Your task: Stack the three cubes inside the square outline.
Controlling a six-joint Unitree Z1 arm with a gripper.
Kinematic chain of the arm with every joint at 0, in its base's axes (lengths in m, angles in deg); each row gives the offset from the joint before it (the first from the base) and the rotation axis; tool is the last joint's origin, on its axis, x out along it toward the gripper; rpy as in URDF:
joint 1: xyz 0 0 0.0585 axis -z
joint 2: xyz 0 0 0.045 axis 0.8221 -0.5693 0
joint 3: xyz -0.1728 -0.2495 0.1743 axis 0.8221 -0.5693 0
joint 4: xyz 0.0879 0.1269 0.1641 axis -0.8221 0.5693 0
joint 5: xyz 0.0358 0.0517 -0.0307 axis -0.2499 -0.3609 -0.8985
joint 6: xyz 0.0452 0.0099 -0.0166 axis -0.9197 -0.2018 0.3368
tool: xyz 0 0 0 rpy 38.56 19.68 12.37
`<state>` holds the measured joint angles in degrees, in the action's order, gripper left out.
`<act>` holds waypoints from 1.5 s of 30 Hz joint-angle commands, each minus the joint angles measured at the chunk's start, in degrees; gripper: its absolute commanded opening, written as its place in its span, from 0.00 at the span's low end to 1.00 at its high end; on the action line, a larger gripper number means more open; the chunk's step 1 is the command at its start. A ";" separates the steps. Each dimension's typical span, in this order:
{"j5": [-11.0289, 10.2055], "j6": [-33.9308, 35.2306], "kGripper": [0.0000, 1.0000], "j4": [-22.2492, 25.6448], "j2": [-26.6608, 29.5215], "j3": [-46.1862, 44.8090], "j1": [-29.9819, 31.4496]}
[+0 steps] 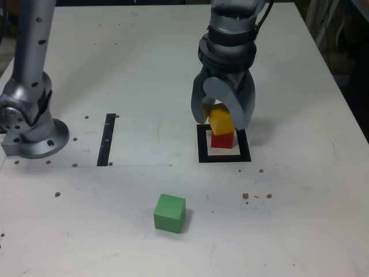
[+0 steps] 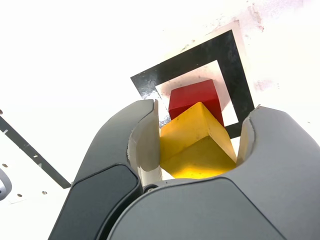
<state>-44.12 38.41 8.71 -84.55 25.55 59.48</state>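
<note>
Arm base (image 1: 31, 124): grey, bolted at the left edge of the exterior view, its column rising out of the top of the frame.
Black strip (image 1: 106, 139): thin, straight, flat on the white table (image 1: 115, 57), left of centre; in the wrist view it runs as a diagonal line in the lower left corner.
Green cube (image 1: 170, 213): alone on the table, lower centre of the exterior view, well apart from the frame and the claw.
Gripper (image 1: 222, 118): hangs down from the top centre-right, over the square; its two grey jaws stand on either side of the yellow cube and pinch it. In the wrist view the pale pad (image 2: 147, 145) presses one face of the cube, the other jaw meets the opposite corner.
Yellow cube (image 1: 221, 122): tilted, held between the jaws, directly over the red cube and touching or just above it; contact cannot be told.
Red cube (image 1: 222, 140): sits on the white centre of the square outline.
Square outline (image 1: 225, 157): thick black frame, right of centre, flat on the table.
</note>
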 commanded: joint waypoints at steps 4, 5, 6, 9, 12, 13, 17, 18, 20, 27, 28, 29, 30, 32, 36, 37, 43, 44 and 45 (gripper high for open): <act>0.22 -0.37 0.76 -0.23 -0.18 -0.04 -0.18; 0.19 -0.44 0.83 -0.29 -0.18 -0.05 -0.25; 0.13 -0.50 0.88 -0.33 -0.16 -0.06 -0.32; -0.17 -0.56 0.98 -0.30 -0.12 -0.05 -0.50; -0.39 -0.56 0.99 -0.03 -0.07 0.08 -0.57; -0.39 -0.56 0.99 0.06 -0.06 0.12 -0.58; -0.35 -0.56 0.99 0.42 0.19 0.23 -0.58; -0.29 -0.54 0.99 0.52 0.44 0.25 -0.58; -0.07 -0.34 0.99 1.20 1.62 0.31 -0.47; -0.29 4.64 0.99 8.16 10.42 -0.36 4.72; -0.45 5.92 0.99 9.26 11.60 -0.57 6.32; -0.57 7.32 0.99 10.19 12.59 -0.78 8.11; -0.64 8.78 0.99 10.92 13.34 -0.98 10.03; -0.78 11.92 0.99 11.93 14.19 -1.38 14.17; -1.06 18.64 0.99 12.47 14.37 -2.30 22.09; -1.08 21.00 0.99 12.49 14.22 -2.67 24.24; 0.73 30.91 0.99 10.77 10.99 -5.19 29.78; 1.49 31.99 0.98 9.65 10.11 -5.85 30.17; 2.29 32.88 0.98 8.24 9.34 -6.60 30.49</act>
<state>-42.46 70.80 17.97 -74.44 19.56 89.51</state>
